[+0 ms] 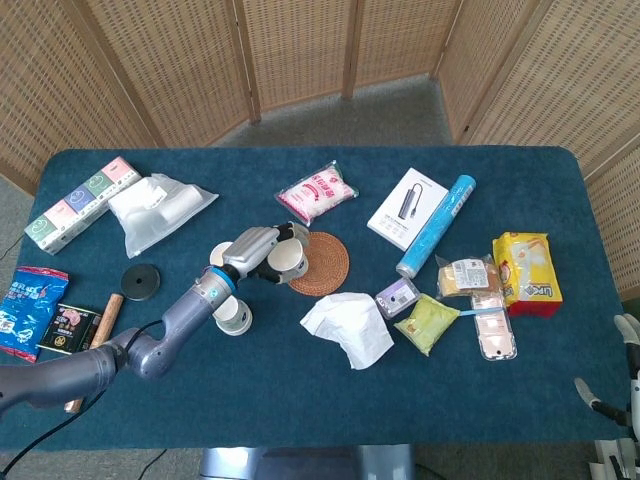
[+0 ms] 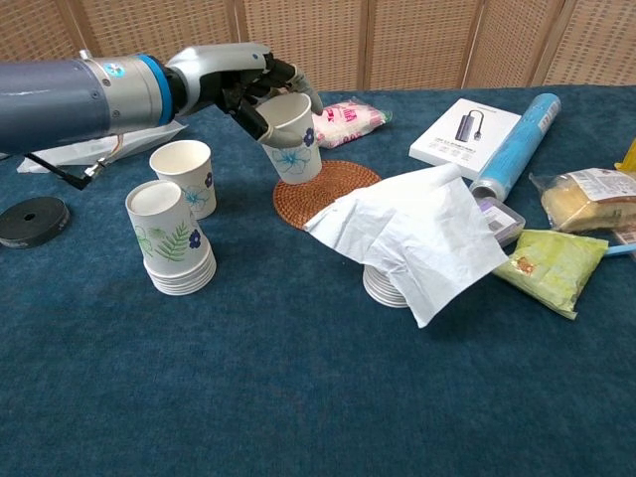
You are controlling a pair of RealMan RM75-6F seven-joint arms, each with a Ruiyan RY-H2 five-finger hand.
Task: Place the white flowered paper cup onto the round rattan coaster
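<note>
My left hand point(image 1: 262, 250) point(image 2: 243, 81) grips a white paper cup with blue flowers point(image 2: 295, 149) point(image 1: 291, 263) by its rim. The cup hangs slightly tilted, its base at the left edge of the round rattan coaster point(image 2: 333, 189) point(image 1: 322, 263); I cannot tell whether it touches. Another flowered cup point(image 2: 186, 176) stands upright to the left, beside a stack of fern-printed cups point(image 2: 171, 238) point(image 1: 237, 318). My right hand point(image 1: 622, 385) shows only partly at the lower right corner of the head view, off the table, fingers apart and holding nothing.
A crumpled white tissue point(image 2: 417, 234) lies over a low stack just right of the coaster. Behind are a pink packet point(image 2: 333, 121), a white box point(image 2: 465, 130) and a blue tube point(image 2: 515, 144). Snack packs point(image 2: 556, 260) lie right; a black disc point(image 2: 32, 220) lies left.
</note>
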